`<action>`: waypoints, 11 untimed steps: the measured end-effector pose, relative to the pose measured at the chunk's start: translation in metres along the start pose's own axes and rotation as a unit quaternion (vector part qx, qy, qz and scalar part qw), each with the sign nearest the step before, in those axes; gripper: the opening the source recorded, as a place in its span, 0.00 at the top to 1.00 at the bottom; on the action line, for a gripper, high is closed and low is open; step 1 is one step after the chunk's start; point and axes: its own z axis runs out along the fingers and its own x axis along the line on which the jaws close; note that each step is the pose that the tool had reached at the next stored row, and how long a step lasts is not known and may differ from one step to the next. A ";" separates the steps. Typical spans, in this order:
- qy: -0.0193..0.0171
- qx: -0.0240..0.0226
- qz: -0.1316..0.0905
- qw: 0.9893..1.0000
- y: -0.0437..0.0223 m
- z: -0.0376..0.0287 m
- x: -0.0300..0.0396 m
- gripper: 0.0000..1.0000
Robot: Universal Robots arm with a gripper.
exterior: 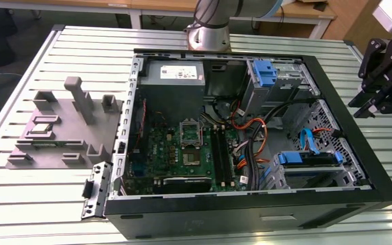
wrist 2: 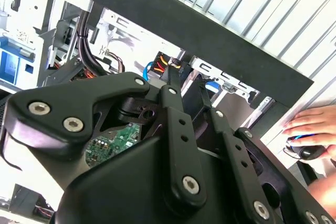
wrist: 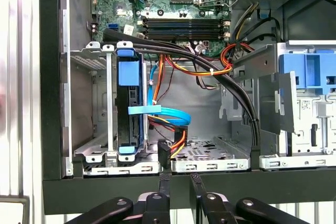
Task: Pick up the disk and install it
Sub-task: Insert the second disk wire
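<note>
The end effector (exterior: 371, 104) hangs outside the open computer case (exterior: 182, 212), fingers nearly together and holding nothing. The disk (wrist: 130, 109) stands on edge in its metal drive cage (wrist: 94, 103), blue carrier frame outward, a blue cable over its edge.
</note>
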 end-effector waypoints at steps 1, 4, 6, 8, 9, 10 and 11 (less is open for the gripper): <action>0.000 0.000 0.000 1.000 0.0000 0.0000 0.0000 0.71; 0.000 0.000 0.000 1.000 0.0000 -0.0049 -0.0003 0.71; 0.000 0.000 0.000 1.000 0.0001 -0.0078 -0.0005 0.71; 0.000 0.000 0.000 1.000 0.0001 -0.0079 -0.0005 0.71; 0.000 0.000 0.000 1.000 0.0001 -0.0094 -0.0006 0.71; 0.000 0.000 0.000 1.000 0.0001 -0.0094 -0.0006 0.71; 0.000 0.000 0.000 1.000 0.0001 -0.0133 -0.0008 0.71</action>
